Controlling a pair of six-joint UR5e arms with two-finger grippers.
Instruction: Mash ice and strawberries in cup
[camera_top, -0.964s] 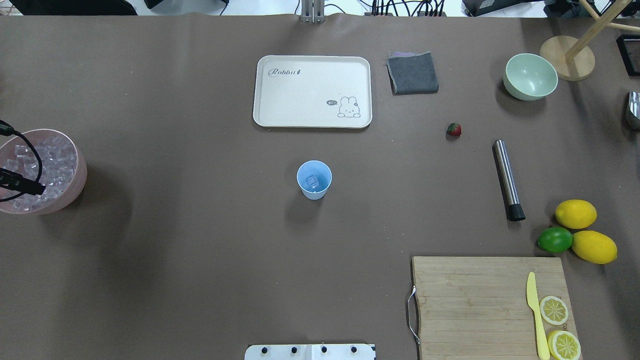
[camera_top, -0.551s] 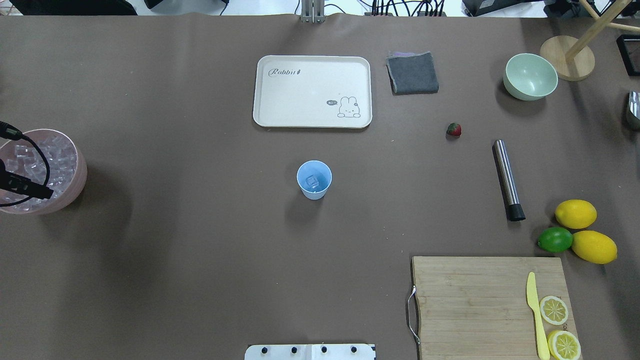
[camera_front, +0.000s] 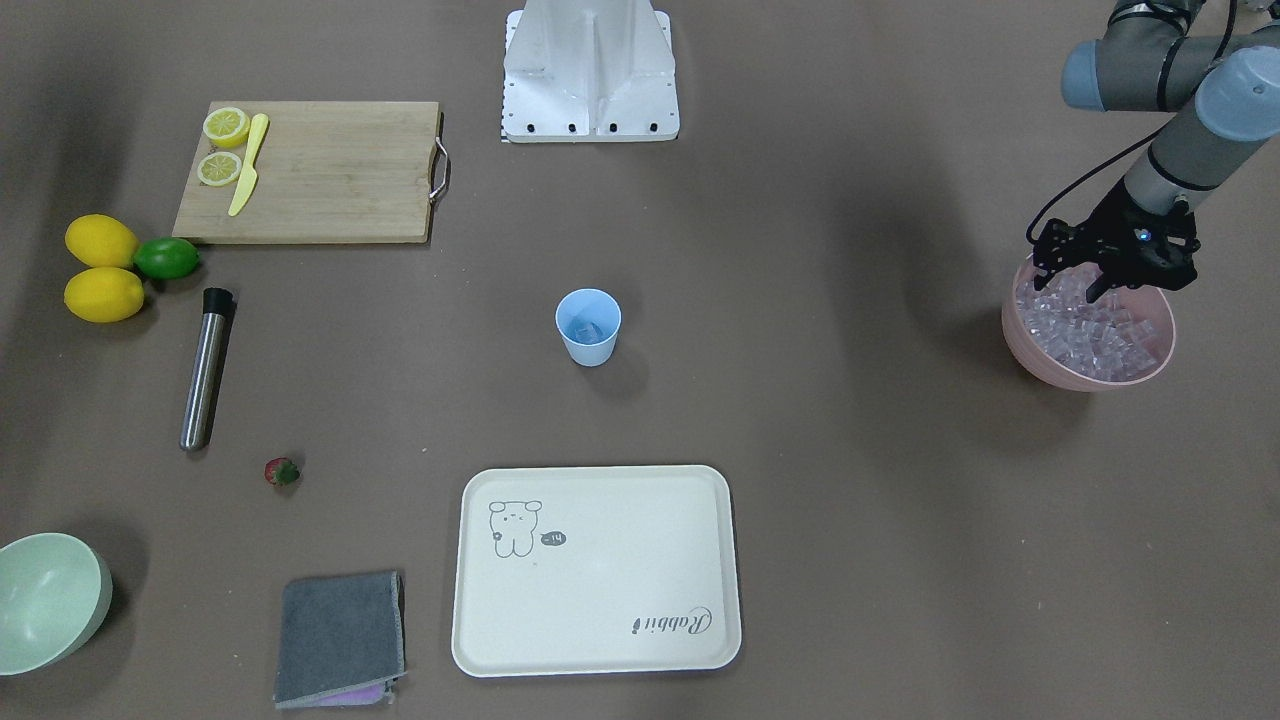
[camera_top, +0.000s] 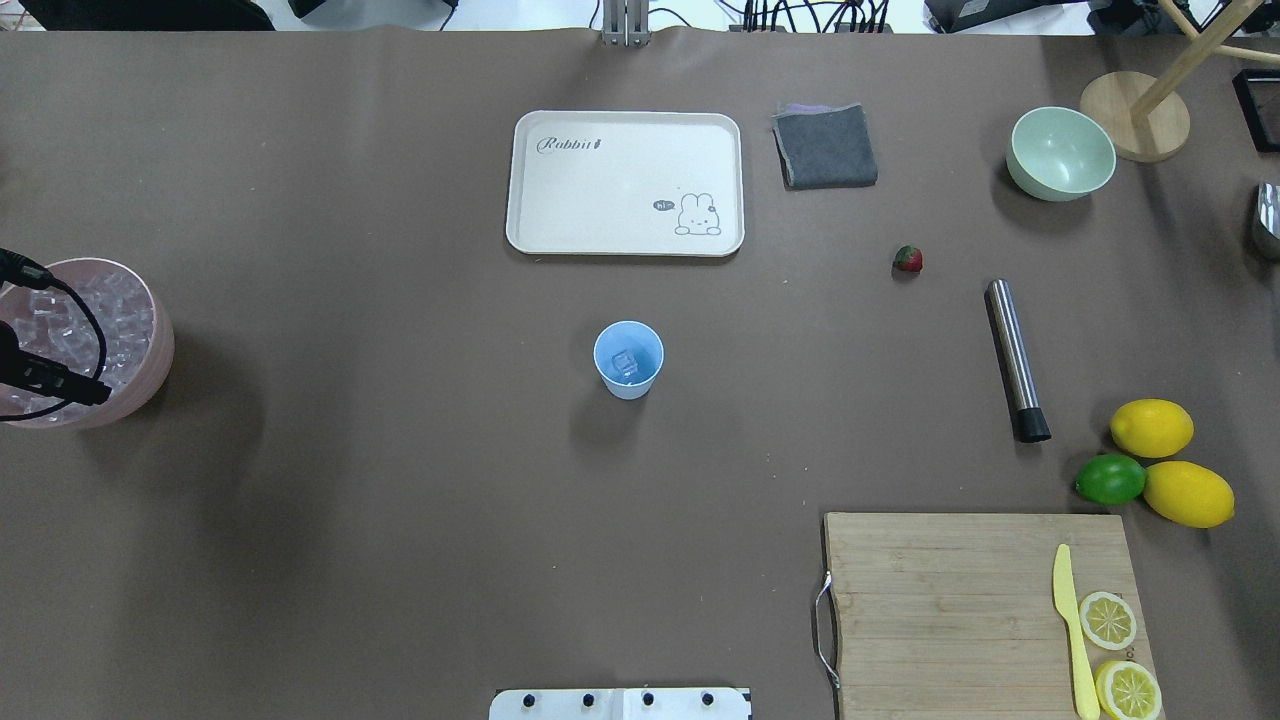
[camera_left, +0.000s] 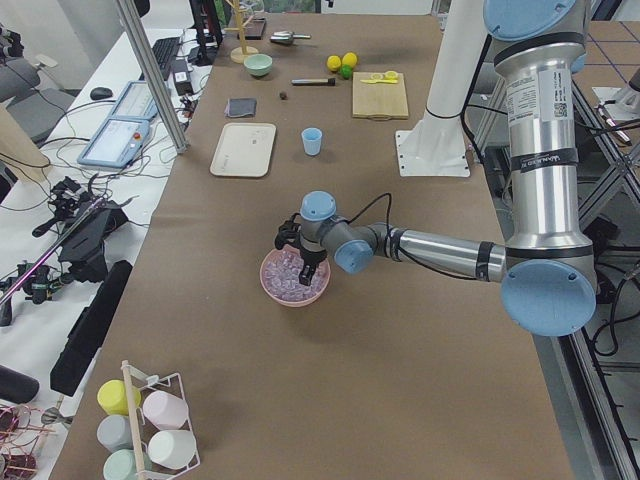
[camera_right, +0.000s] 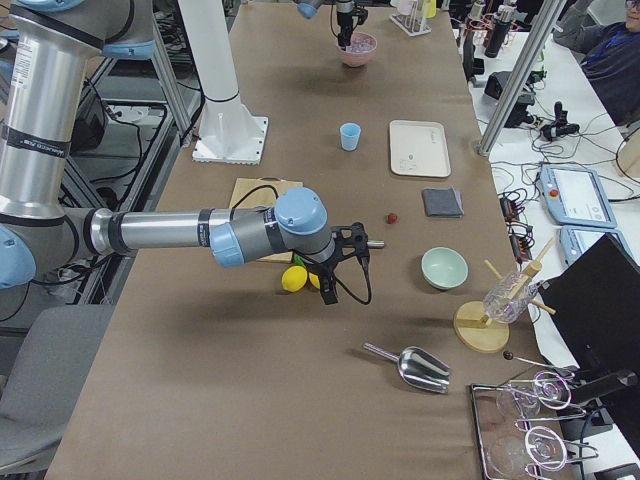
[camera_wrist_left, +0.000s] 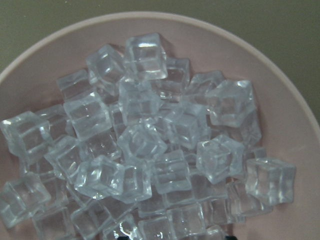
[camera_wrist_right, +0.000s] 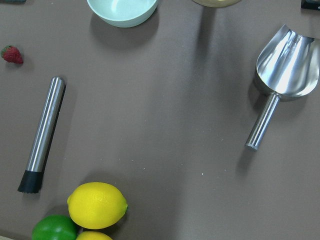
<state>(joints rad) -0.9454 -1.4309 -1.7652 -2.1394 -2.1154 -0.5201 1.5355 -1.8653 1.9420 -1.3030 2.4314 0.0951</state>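
Observed: my left tool (camera_front: 1070, 280) hangs released over the ice (camera_wrist_left: 145, 140) in the pink bowl (camera_front: 1040, 350) at right edge, the cup (camera_front: 588, 345) stands mid-counter holding one cube, the strawberry (camera_front: 281, 472) lies lower left, and the right tool is open.

Light-blue cup (camera_top: 628, 360); red strawberry (camera_top: 908, 259); pink bowl (camera_front: 1040, 358)

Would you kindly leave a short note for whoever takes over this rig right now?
Left gripper: open, empty, just above the ice in the pink bowl.
Right gripper: hovers near the lemons and muddler; open.
Cup: upright mid-table, one ice cube inside.
Strawberry: on the table, untouched.
Left: perhaps more ice, strawberry into cup, mash.
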